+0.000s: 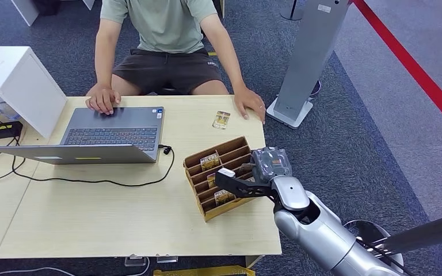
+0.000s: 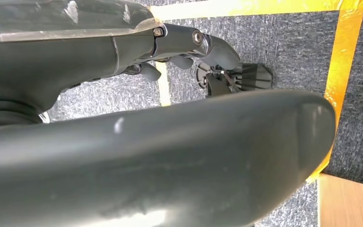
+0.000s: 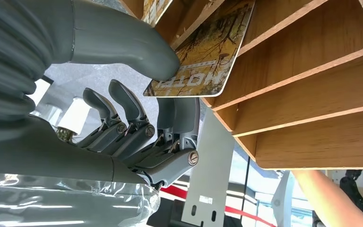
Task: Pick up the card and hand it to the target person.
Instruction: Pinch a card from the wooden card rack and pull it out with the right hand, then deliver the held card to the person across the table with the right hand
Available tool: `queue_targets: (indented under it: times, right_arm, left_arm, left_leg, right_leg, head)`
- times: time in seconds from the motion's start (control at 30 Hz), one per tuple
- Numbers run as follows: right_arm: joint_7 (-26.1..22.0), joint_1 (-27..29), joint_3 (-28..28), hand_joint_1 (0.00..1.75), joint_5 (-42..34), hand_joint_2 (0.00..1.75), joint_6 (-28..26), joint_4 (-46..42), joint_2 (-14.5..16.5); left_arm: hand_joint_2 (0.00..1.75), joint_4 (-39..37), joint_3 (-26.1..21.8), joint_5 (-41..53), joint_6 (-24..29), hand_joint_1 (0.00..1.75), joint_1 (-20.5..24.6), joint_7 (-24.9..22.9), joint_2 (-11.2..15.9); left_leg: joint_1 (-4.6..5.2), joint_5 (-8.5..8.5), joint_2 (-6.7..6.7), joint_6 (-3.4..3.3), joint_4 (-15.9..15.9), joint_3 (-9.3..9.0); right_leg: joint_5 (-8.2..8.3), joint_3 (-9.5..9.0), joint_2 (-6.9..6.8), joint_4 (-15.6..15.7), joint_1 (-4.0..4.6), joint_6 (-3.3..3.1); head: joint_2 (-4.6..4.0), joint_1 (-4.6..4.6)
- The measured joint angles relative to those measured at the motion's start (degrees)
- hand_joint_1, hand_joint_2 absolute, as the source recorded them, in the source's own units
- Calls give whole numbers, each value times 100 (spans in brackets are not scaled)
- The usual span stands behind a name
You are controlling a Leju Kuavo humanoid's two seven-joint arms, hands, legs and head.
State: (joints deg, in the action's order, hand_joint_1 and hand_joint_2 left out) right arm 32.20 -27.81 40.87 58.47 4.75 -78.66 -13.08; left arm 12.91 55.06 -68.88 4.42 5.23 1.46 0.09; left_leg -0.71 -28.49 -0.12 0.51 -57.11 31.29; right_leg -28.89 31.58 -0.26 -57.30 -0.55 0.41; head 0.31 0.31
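- Wooden slotted rack (image 1: 198,162) on the worktop (image 1: 121,218) holds the card (image 3: 203,52).
- Right hand (image 3: 137,94) presses its thumb to the card's exposed corner; a pinch cannot be confirmed.
- Card looks thin, stiff, light and glossy, likely slippery; that protruding edge suits gripping.
- Left hand's (image 2: 184,42) grasp is empty.

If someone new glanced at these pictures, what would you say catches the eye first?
Probably the robot's right hand reaching into the slotted wooden card rack at the table's near right, its thumb pressed on a yellow hotel card in a slot. Next, the person seated across the table, one hand on the open laptop, with a loose card lying near their other hand.
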Motion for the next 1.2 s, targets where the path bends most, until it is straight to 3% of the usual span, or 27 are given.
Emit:
queue_targets:
  times: [0.43, 0.87, 1.0, 1.2]
  right_arm:
    - [-44, -269, 1, 159, -163, 175, -86, -79, -4]
    - [-7, -1323, 34, 159, -821, 175, -63, -576, 37]
    - [-414, -1748, 108, 159, -1252, 175, -449, -63, 301]
    - [-1249, -2441, 281, 159, -1806, 175, -1242, 1747, 1066]
  left_arm:
    - [0, -2, 0, -49, 2, 0, -1, -31, 4]
    - [0, -29, -2, 27, 4, 0, 0, -62, 7]
    - [0, -30, -2, 69, 4, 0, 17, -114, 5]
    - [0, -30, 8, 136, 4, 0, 76, -145, -9]
  left_leg:
    - [0, 0, 0, 0, 0, 1]
    - [0, 1, 0, 0, 0, 4]
    - [0, 2, -1, 1, 1, 7]
    - [-1, 6, -3, 3, 1, 7]
  right_leg:
    - [2, 1, 1, 0, 0, 0]
    - [4, 1, 2, -1, 0, -2]
    - [4, 1, 1, -3, 0, -2]
    - [5, 2, -3, -8, 1, -4]
  head:
    - [0, 1]
    - [0, 6]
    - [0, 3]
    - [0, -4]
